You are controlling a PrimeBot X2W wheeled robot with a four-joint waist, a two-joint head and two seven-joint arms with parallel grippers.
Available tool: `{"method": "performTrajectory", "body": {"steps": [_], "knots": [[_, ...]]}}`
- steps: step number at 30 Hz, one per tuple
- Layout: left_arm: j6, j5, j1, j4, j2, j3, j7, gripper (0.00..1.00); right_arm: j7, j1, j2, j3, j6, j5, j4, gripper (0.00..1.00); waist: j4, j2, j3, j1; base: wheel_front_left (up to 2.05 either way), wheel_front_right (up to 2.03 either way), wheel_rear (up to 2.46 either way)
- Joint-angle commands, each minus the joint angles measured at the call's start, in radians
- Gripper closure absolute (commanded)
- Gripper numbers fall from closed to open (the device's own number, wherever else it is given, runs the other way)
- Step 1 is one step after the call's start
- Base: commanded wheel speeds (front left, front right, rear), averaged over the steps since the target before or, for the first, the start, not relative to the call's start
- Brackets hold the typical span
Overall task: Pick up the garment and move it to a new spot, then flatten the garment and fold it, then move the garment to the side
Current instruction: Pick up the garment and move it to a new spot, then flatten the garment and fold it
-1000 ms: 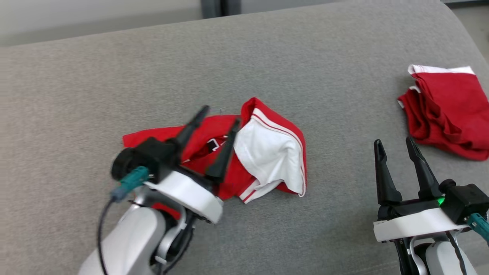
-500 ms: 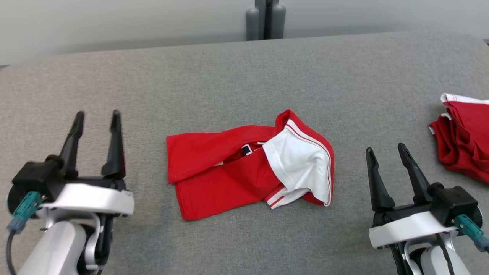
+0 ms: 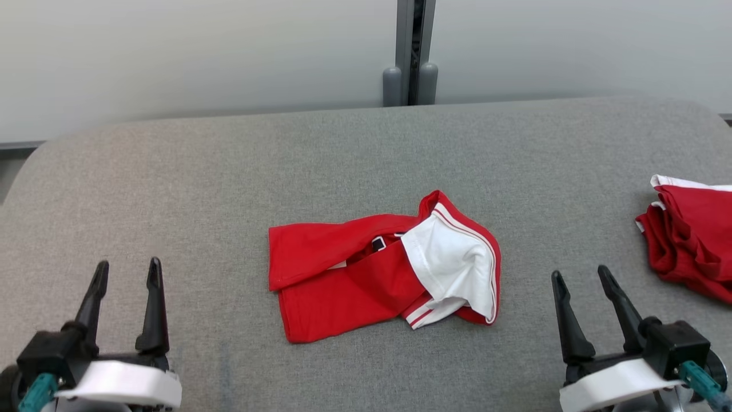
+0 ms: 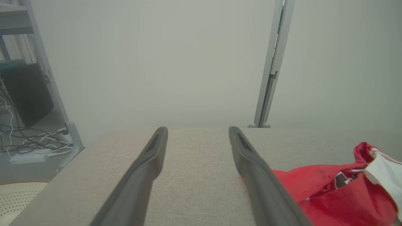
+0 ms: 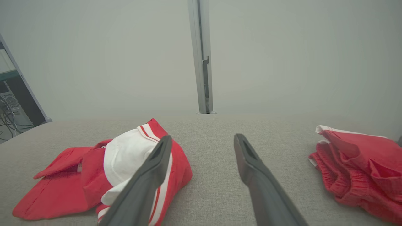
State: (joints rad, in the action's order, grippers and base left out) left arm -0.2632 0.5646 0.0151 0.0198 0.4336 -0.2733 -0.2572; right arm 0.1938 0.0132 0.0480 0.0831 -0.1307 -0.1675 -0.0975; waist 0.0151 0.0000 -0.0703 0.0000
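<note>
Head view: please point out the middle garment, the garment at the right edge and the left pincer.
middle garment point(image 3: 331, 297), head view, on its red lower panel.
garment at the right edge point(image 3: 697, 229), head view, on crumpled red cloth.
left pincer point(image 3: 128, 263), head view, midway between its fingertips.

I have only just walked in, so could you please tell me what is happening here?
A two-armed robot faces a red and white garment, which lies rumpled in the middle of the grey padded surface. The left gripper and right gripper are open on either side of it, holding nothing. A second red garment lies bunched at the right.
</note>
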Motion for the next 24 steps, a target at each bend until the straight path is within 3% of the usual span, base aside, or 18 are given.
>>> {"method": "performTrajectory", "body": {"steps": [1, 24], "knots": [[-0.007, 0.0, -0.034, 0.003, 0.01, 0.003, -0.004, 0.0, -0.008, -0.028, 0.005, -0.002, 0.0, 0.0, 0.012, 0.0, 0.001, 0.0, 0.023, 0.0, 0.0, 0.0, 0.0], [-0.004, 0.015, -0.063, 0.036, 0.015, -0.024, 0.031, 0.0, -0.058, -0.071, 0.003, 0.013, 0.0, -0.003, 0.07, 0.0, -0.023, 0.0, 0.059, 0.0, 0.0, 0.0, 0.0]]}}
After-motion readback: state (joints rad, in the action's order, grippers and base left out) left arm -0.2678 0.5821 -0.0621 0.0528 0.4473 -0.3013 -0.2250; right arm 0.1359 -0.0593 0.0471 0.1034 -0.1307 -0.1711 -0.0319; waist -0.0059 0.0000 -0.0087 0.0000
